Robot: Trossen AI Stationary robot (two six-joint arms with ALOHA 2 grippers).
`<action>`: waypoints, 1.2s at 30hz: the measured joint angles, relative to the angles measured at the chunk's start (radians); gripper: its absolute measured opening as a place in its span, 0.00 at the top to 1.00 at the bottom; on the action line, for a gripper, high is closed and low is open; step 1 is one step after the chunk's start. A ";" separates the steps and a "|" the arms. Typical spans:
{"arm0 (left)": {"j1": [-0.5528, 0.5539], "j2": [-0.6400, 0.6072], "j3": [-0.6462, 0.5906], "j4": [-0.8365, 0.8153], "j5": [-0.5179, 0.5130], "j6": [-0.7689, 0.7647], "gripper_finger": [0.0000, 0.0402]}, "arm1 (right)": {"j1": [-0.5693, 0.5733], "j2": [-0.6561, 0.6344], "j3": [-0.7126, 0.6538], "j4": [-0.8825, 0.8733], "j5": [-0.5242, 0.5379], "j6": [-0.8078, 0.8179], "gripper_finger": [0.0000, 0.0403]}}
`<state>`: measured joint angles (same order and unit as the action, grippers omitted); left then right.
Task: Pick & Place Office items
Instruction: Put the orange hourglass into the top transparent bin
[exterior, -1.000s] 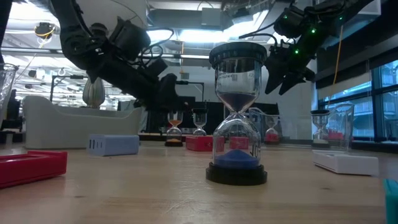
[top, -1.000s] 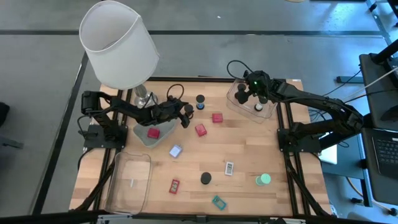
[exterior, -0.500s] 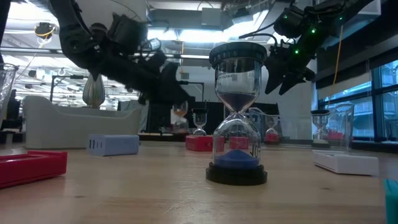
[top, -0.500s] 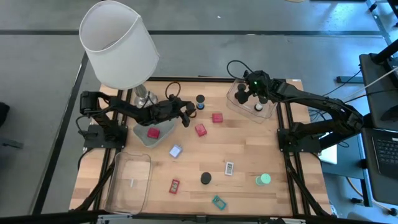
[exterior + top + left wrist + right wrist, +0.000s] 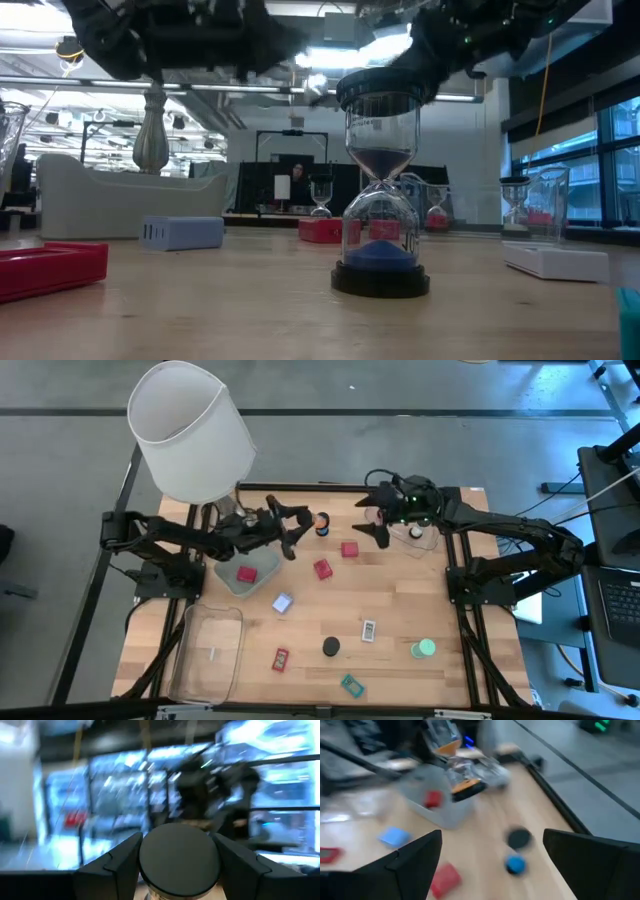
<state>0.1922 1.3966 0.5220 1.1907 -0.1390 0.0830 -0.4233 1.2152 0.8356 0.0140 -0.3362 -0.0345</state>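
My left gripper (image 5: pixel 303 522) is over the far middle of the table, shut on a small hourglass with orange sand (image 5: pixel 321 518), which the right wrist view also shows as the hourglass (image 5: pixel 462 770). My right gripper (image 5: pixel 378 517) hangs open just right of it, holding nothing. A dark-topped hourglass (image 5: pixel 322 531) stands below them. Red blocks (image 5: pixel 348 549) (image 5: pixel 322 568), a blue piece (image 5: pixel 283 602), a white-labelled bit (image 5: pixel 368 630), a green disc (image 5: pixel 425 649) and a teal bit (image 5: pixel 350 684) lie on the wood. A blue-sand hourglass (image 5: pixel 380 190) stands upright. My left gripper pinches the orange hourglass between its two fingers (image 5: pixel 112 865), with the dark round end cap (image 5: pixel 180 857) filling the gap. The hourglass is lifted clear of the table and sticks out beyond the fingers toward the table's right (image 5: pixel 321 518).
A white-shaded lamp (image 5: pixel 190 430) stands at the far left. A small grey tray (image 5: pixel 262 565) by the left arm holds a red block (image 5: pixel 246 573). A clear tray (image 5: pixel 425 538) sits far right, and a large one (image 5: pixel 210 650) near left.
My left gripper has risen and moved toward the far edge, taking the orange hourglass off the table where it stood. My right gripper has swung from above the far right tray toward the table's left, turning from pointing down to nearly level.
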 joint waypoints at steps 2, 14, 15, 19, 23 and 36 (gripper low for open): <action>-0.025 -0.007 0.000 0.046 0.053 0.107 0.47 | 0.013 0.000 0.000 0.059 -0.070 0.024 0.13; -0.158 -0.002 0.084 0.179 0.143 0.559 0.47 | 0.095 0.008 0.000 0.409 -0.205 0.538 0.13; -0.164 0.003 0.104 0.162 0.142 0.582 0.47 | 0.100 0.009 0.000 0.431 -0.203 0.572 0.13; -0.179 0.012 0.179 0.043 0.142 0.638 0.47 | 0.124 0.017 0.000 0.493 -0.172 0.645 0.13; -0.190 0.016 0.214 -0.006 0.147 0.639 0.47 | 0.151 0.024 0.000 0.524 -0.176 0.656 0.13; -0.225 0.018 0.261 -0.014 0.190 0.666 0.47 | 0.198 0.046 0.000 0.647 -0.177 0.686 0.13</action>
<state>-0.0323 1.4147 0.7827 1.1769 0.0511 0.7488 -0.2252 1.2615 0.8356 0.6611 -0.5133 0.6520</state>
